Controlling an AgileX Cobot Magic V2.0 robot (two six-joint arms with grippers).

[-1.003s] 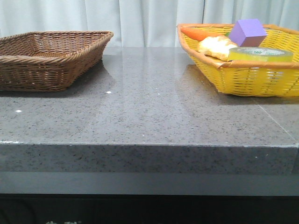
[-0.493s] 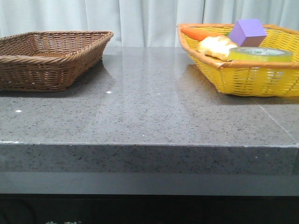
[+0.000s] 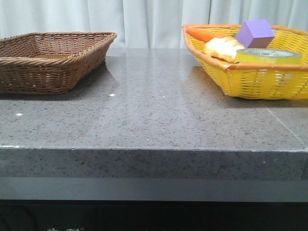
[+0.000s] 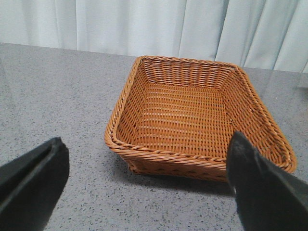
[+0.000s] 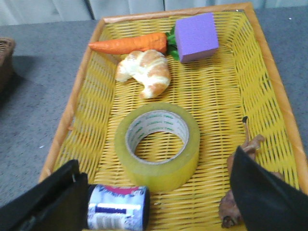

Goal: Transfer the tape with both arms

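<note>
A grey speckled stone table (image 3: 159,115) is shown, with a glossy top and a thick front edge. A brown wicker basket (image 3: 50,60) is set directly on the table at the far left, and a yellow wicker basket (image 3: 255,79) is set on it at the far right, the two being well apart with bare tabletop between them. A straight seam in the surface is seen running out from beneath the yellow basket toward the front right corner.
</note>
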